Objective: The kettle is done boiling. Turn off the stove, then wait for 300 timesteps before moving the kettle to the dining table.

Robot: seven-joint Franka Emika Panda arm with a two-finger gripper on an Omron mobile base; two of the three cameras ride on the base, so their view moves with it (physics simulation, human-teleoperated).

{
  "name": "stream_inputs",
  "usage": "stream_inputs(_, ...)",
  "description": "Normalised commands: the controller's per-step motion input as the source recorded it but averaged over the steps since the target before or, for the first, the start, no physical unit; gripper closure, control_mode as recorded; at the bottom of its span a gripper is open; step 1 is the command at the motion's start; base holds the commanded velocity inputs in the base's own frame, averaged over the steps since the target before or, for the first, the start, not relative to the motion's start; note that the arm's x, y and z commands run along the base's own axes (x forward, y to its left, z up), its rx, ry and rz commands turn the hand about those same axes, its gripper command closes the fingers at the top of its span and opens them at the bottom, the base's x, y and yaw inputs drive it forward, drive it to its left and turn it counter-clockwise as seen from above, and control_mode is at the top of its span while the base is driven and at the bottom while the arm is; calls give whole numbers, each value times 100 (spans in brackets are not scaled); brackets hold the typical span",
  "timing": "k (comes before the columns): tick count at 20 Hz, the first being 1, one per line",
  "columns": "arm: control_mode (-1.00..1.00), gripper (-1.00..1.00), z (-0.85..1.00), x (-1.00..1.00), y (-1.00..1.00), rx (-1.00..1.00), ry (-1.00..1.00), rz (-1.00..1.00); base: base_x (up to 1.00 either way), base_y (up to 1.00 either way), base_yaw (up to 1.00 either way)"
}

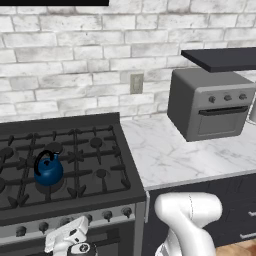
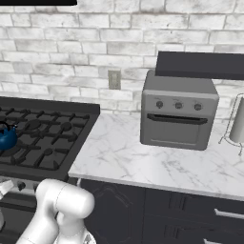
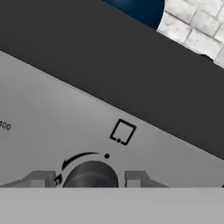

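Observation:
The dark-blue kettle (image 1: 48,170) (image 2: 7,138) stands on the front-middle burner of the black stove (image 1: 100,145) (image 2: 52,143). Its blue underside peeks over the stove's edge in the hand view (image 3: 140,8). My gripper (image 1: 70,239) is low against the stove's front panel. In the hand view the gripper (image 3: 89,178) has one grey fingertip (image 3: 41,178) on each side of a round dark knob (image 3: 91,173), still open with a gap on each side of it. A curved arrow and a small square mark are printed above the knob. The dining table is out of view.
More knobs (image 1: 107,215) line the stove's front. Right of the stove runs a marble counter (image 1: 170,155) with a grey toaster oven (image 1: 210,102) (image 2: 177,112) under a dark shelf (image 2: 200,64). Dark cabinets (image 2: 157,209) sit below, and a brick wall stands behind.

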Motion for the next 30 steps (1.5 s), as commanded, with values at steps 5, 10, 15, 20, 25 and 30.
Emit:
stream_inputs(5, -100, 100, -4, -30, 0, 29, -15, -4, 0, 0, 0)
stream_inputs(10, -100, -100, -1, -30, 0, 23, -14, -5, 0, 0, 0)
stream_inputs(15, -100, -100, 2, -31, 0, 23, -19, -3, 0, 0, 0)
stream_inputs(20, -100, -100, 16, -36, 0, 26, -18, -1, 0, 0, 0)
stream_inputs(25, -100, -100, 18, -39, 0, 26, -18, 0, 0, 0, 0)
stream_inputs(30, -100, -100, 32, -44, 3, 27, -16, 0, 0, 0, 0)
